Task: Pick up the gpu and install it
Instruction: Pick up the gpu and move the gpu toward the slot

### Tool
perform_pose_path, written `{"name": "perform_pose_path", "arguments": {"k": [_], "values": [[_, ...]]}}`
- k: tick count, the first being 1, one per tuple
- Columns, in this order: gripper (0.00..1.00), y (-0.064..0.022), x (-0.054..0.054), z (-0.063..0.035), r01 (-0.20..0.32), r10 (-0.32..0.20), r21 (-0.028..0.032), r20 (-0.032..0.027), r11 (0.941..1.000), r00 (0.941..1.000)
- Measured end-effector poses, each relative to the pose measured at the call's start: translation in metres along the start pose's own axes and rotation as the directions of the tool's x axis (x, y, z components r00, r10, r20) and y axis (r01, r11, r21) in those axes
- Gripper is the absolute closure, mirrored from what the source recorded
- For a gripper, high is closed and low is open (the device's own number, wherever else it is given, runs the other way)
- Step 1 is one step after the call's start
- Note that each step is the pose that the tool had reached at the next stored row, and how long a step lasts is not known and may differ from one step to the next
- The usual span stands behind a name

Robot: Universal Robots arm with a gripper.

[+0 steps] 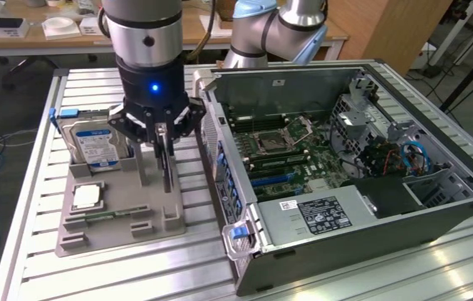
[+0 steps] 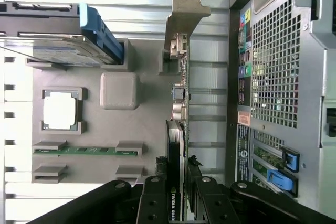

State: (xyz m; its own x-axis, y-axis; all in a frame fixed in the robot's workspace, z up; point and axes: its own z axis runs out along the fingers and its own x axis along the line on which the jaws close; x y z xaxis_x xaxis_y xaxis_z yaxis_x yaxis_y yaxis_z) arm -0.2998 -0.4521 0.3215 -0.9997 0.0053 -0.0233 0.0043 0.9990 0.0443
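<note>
The gpu (image 1: 166, 168) is a thin black card standing on edge over the grey holder tray (image 1: 115, 237), between the hard drive and the open computer case. In the wrist view the gpu (image 2: 177, 135) appears edge-on, its silvery bracket (image 2: 185, 14) at the far end. My gripper (image 1: 163, 135) comes down from above with one finger on each flat side of the card. The fingers (image 2: 155, 203) press against it in the wrist view, so my gripper (image 2: 178, 195) is shut on the gpu. Whether the card's lower edge still rests in the tray is unclear.
On the tray stand a hard drive (image 1: 94, 144), a square processor chip (image 1: 86, 197) and a green memory stick (image 1: 106, 215). The open computer case (image 1: 436, 207) lies at the exterior view's right, its motherboard (image 1: 291, 153) exposed. Its perforated rear panel (image 2: 278, 66) sits close beside the card.
</note>
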Motion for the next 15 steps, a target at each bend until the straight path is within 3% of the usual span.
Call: {"name": "perform_pose_path", "arguments": {"k": [15], "values": [[0.74,0.0024,-0.001,-0.0548,0.0,0.0,0.0001,0.0,1.0,1.0]]}}
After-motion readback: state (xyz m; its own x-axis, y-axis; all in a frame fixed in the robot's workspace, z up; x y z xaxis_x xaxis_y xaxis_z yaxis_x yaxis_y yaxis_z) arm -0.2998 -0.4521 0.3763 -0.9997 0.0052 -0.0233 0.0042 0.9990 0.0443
